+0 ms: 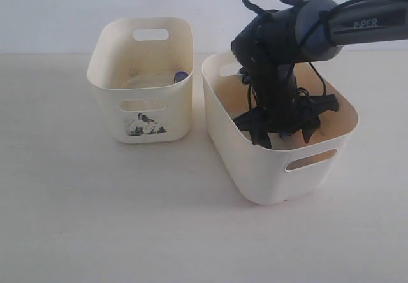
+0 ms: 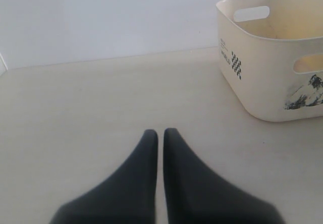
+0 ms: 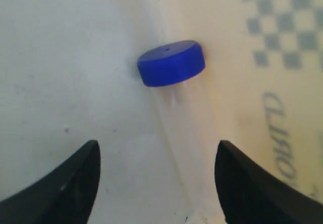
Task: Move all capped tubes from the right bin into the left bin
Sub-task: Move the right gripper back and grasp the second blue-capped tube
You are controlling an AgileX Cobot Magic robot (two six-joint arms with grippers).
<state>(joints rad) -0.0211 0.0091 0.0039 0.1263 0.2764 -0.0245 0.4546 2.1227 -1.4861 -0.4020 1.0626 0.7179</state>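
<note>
Our right claw [image 3: 157, 153] is released, its two black fingers spread wide on either side of a small clear plastic tube with a blue screw cap [image 3: 184, 118]. They are not touching it. The tube lies on its side on the floor of the larger, plain cream plastic bin [image 1: 255, 168], cap pointing away from the wrist, next to a faint checkered print.

We judge the tube light and stiff. Its smooth round wall looks slippery, so it could roll or squirt out if pinched off-centre. We would close across the clear body just below the blue cap [image 3: 171, 62], so the wider cap acts as a stop against sliding. Light pressure should be enough, since thin plastic may crack if squeezed hard.

From outside, the right arm reaches steeply down into that bin, hiding most of the floor, so we cannot tell whether another tube lies there.

The smaller cream plastic bin with the black picture on its front [image 1: 140, 104] stands just beside it on the pale tabletop [image 1: 95, 219]. A second blue cap [image 1: 181, 76] shows inside against its wall. We see no orange-red cap anywhere.

Our left claw [image 2: 160, 133] is clenched on nothing, with its tips nearly touching above bare table near the smaller bin.
</note>
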